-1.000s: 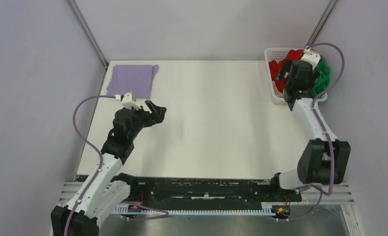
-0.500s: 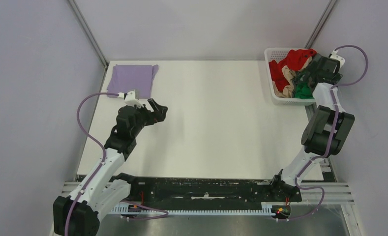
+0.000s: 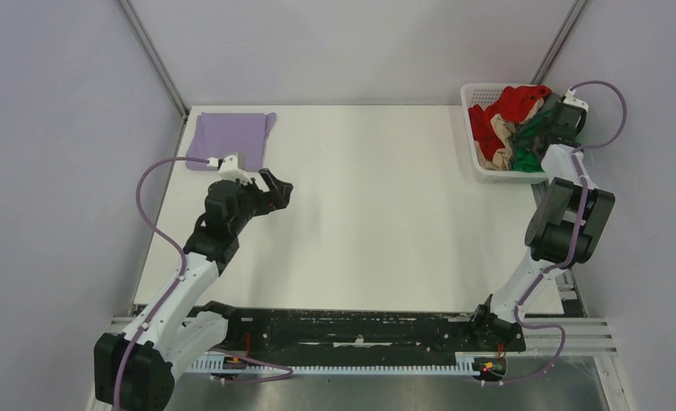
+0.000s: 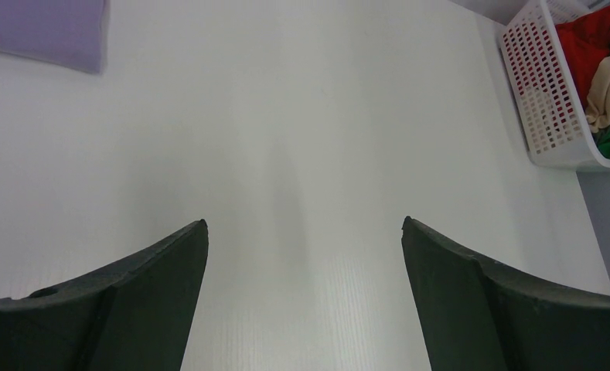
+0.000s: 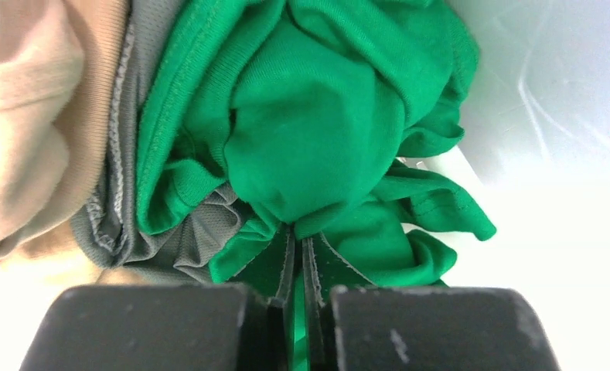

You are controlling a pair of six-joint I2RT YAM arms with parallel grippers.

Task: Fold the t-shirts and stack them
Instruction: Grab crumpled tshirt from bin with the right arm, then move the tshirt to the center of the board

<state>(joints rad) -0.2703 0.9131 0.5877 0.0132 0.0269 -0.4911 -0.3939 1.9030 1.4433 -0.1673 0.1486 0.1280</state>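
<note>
Over the left half of the table (image 3: 377,214), the left gripper (image 3: 276,190) hovers with its jaws wide apart and nothing between them; its wrist view shows mostly bare white surface below. Just beyond it, in the far-left corner, the lavender tee (image 3: 230,137) lies flat and folded, so 1 shirt looks done.

Well apart from both, at the far-right corner, the right gripper (image 5: 298,239) is down in the white basket (image 3: 474,94). Its 2 fingers are pinched together on a fold of the green tee (image 5: 309,131).

The green cloth bulges straight ahead of the jaws, crumpled, with no clear long axis. The grey tee (image 5: 124,209) presses against it on 1 side, with the beige tee (image 5: 23,116) beyond that. The red tee (image 3: 510,103) fills the far end of the basket.

Only the right arm is within reach, so the pull likely has to go up and inward toward the table's middle. The grey tee may well drag along.
</note>
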